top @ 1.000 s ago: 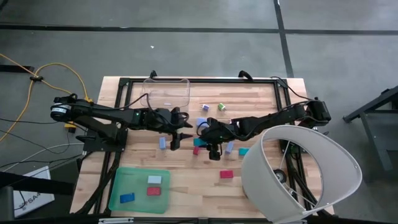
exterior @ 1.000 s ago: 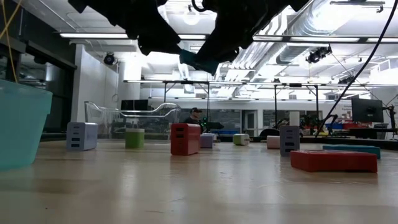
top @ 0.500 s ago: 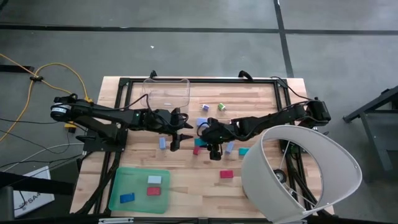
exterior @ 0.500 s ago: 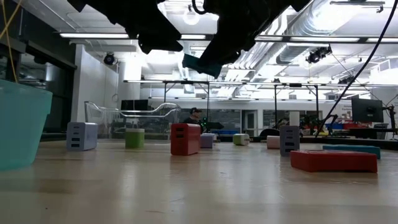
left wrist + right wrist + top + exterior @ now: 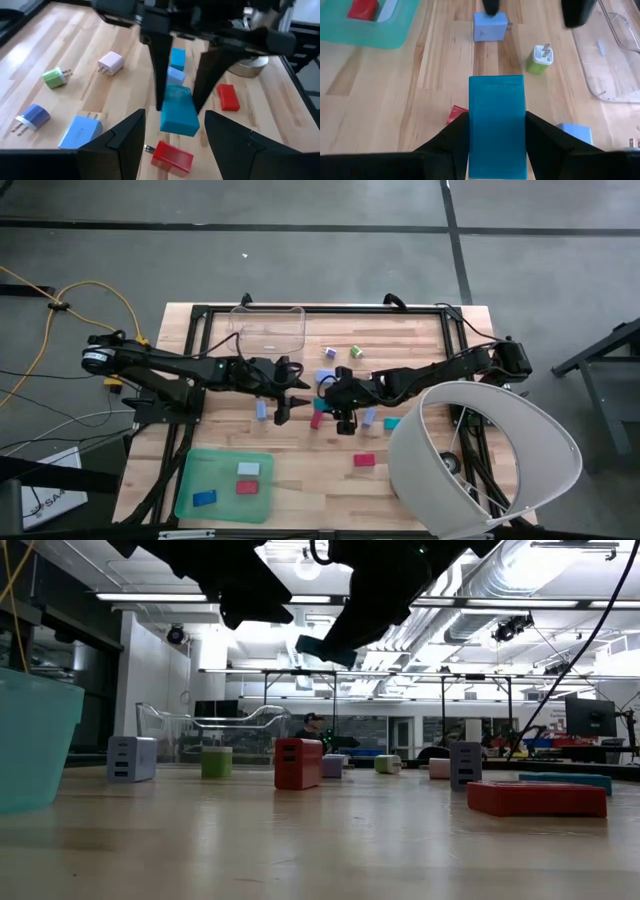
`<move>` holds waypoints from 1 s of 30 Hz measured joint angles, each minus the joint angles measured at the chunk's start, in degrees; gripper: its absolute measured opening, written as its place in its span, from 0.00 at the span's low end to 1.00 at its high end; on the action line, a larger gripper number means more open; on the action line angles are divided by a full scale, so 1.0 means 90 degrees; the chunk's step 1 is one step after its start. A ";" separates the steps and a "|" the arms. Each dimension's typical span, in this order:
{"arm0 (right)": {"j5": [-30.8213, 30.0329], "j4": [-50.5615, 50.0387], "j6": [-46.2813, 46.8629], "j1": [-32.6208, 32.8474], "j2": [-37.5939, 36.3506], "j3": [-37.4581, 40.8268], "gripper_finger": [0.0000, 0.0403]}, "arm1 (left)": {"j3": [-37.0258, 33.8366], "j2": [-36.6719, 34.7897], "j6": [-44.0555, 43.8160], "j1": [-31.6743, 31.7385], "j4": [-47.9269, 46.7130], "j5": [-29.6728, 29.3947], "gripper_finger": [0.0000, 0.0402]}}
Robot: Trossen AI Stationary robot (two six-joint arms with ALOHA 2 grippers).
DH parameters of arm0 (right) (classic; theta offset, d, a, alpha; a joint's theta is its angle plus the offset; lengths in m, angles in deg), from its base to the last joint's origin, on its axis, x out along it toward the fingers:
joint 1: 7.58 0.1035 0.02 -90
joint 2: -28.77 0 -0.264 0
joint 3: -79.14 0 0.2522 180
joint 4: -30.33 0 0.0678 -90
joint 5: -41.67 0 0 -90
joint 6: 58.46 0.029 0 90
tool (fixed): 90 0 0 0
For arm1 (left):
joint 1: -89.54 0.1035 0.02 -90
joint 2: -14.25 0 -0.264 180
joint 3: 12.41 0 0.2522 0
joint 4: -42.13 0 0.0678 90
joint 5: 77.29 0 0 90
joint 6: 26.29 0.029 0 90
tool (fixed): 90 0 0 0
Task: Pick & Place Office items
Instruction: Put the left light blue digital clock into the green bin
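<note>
Right gripper [image 5: 335, 412] over mid-table, raised off the wood, jaws clamped on a teal block [image 5: 497, 125]; the block hangs in the air in the low view [image 5: 315, 648], between the fingers. Left gripper [image 5: 292, 398] just left of it, also raised, fingers spread with nothing between them; it points toward the right gripper. Left wrist view shows the teal block [image 5: 179, 108] pinched by the other arm's two dark fingers.

On the table [image 5: 420, 345]: red block [image 5: 364, 461] near-right of centre, light blue block [image 5: 261, 409] under the left gripper, another red block [image 5: 316, 422] just beside the right gripper, green plug [image 5: 356, 352] and blue plug [image 5: 329, 353] toward the far side, teal piece [image 5: 391, 423] to the right. Clear bin [image 5: 268, 326] at far edge, left of centre. Green tray [image 5: 190, 490] at near-left holds a blue block [image 5: 205, 498], a red block [image 5: 247, 487] and a light blue block [image 5: 248, 469]. White lamp shade [image 5: 520, 450] covers the near-right corner.
</note>
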 joint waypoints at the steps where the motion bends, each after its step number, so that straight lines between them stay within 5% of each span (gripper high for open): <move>1: -0.0002 0.0049 -0.0002 0.0000 0.0000 0.0000 0.37 | 0.0000 0.0002 0.0012 -0.0018 -0.0012 0.0004 0.50; 30: 0.0002 0.0881 -0.0211 0.0000 0.0000 0.0000 0.37 | 0.0000 0.0002 0.0022 -0.0104 0.0007 -0.0139 0.50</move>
